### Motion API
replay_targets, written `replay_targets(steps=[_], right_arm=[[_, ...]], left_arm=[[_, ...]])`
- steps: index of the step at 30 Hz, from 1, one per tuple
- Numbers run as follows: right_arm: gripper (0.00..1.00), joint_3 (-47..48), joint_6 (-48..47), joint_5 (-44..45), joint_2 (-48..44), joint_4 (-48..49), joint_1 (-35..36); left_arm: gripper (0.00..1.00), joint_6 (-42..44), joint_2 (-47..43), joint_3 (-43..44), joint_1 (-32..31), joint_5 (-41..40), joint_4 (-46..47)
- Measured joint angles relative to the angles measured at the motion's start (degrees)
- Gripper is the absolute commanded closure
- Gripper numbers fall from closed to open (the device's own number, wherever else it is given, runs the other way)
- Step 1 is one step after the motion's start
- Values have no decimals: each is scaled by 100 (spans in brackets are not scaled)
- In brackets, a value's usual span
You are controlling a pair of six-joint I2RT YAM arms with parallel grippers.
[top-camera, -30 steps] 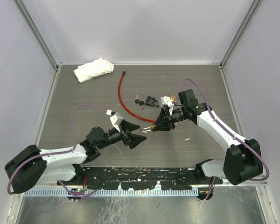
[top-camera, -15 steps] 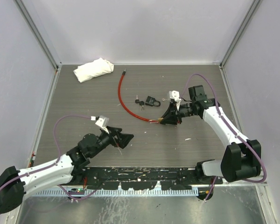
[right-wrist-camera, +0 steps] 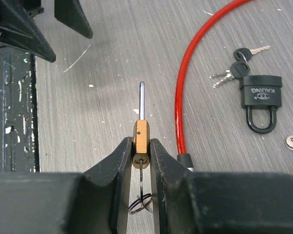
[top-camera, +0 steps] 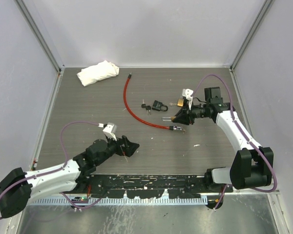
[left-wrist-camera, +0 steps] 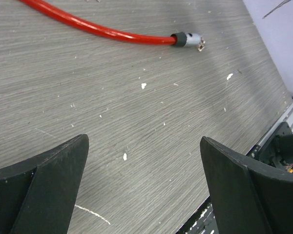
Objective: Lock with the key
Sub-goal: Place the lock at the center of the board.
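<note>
Brass padlock (right-wrist-camera: 140, 139) pinched in right fingers (right-wrist-camera: 118, 158), clear of red cable (right-wrist-camera: 178, 107).

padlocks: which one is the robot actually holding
The brass padlock, pinched edge-on in the right gripper with its shackle pointing away. The black padlock lies loose on the table beside the black-headed keys.

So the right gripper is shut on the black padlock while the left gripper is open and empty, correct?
No: the right gripper is shut on a brass lock; the black padlock lies free on the table, as the right wrist view shows. The left gripper is open and empty.
</note>
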Motion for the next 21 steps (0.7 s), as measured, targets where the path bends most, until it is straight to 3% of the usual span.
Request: replay_targets(steps=[21], right_arm=[[96, -50, 1189, 1029, 0, 984, -420]], left_arm=[[2, -155, 586, 0, 0, 48, 258]])
